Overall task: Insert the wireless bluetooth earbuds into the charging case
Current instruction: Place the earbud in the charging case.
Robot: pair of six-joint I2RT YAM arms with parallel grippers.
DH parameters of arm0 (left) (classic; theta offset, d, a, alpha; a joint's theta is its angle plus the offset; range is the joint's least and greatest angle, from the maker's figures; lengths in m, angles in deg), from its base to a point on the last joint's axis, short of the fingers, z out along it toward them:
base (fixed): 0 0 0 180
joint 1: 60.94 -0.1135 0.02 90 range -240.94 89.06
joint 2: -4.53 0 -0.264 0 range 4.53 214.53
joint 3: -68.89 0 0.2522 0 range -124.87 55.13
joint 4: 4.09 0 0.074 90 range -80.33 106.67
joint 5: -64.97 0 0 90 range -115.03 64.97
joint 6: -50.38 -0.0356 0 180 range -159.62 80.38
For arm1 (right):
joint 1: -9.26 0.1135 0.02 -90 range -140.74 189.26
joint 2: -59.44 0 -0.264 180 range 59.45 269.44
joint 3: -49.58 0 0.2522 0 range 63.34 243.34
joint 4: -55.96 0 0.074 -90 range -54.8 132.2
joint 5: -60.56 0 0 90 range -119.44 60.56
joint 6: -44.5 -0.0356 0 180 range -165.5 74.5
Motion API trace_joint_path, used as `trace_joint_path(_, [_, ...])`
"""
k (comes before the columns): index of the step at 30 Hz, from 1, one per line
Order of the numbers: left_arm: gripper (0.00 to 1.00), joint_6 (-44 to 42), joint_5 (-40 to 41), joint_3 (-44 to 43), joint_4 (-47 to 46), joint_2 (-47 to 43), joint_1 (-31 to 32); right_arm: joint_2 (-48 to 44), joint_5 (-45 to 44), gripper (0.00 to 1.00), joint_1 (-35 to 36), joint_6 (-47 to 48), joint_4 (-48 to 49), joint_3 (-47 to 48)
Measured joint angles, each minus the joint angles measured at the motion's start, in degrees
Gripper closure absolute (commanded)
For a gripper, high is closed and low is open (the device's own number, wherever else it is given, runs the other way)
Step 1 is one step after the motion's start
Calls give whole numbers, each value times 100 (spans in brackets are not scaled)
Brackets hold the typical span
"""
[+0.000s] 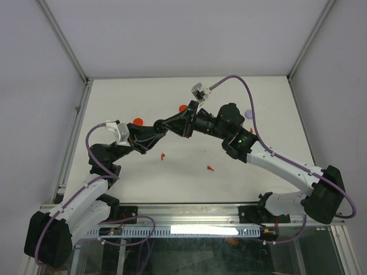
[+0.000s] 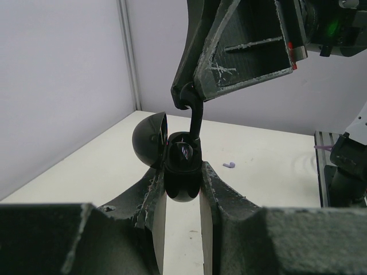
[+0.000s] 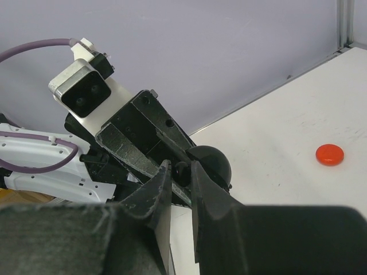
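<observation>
- Top view: the left end effector [image 1: 161,130] and the right end effector [image 1: 190,117] meet tip to tip above the middle of the white counter [image 1: 119,190]. What they hold is too small to make out here.
- One small red comma-shaped plastic earbud [image 1: 163,156] and a second red earbud [image 1: 211,168] lie loose on the counter, nearer the arm bases. Two flat red round discs [image 1: 137,121] [image 1: 183,107] and a pale lavender round disc [image 1: 248,114] lie further back.
- Left wrist view: the left end effector [image 2: 182,179] is clamped on the sides of a glossy black rounded charging case [image 2: 182,192]. The case is upright, with its domed lid [image 2: 150,137] hinged open to the left.
- The right end effector [image 2: 186,97] reaches down from above, pinching a black stemmed earbud [image 2: 195,123] whose lower end sits at the case's open top. A pale lavender earbud [image 2: 229,165] lies on the counter beyond.
- Right wrist view: the right end effector [image 3: 179,172] has its fingers nearly together, gripping the black stemmed earbud [image 3: 182,169]. The charging case [image 3: 211,163] sits just behind it in the left end effector. One red disc [image 3: 330,154] rests on the counter to the right.
</observation>
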Motion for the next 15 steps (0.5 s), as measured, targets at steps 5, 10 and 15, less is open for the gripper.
trace_joint_path(5, [100,7,-4,2,0,-15,0,11,-22,88,0,2,0,-46])
trace_joint_path(10, [100,17,-2,37,-35,-35,0,70,-26,87,4,15,-13,-61])
trace_joint_path(15, [100,63,-4,92,-46,-35,0,70,-33,87,4,57,-20,-85])
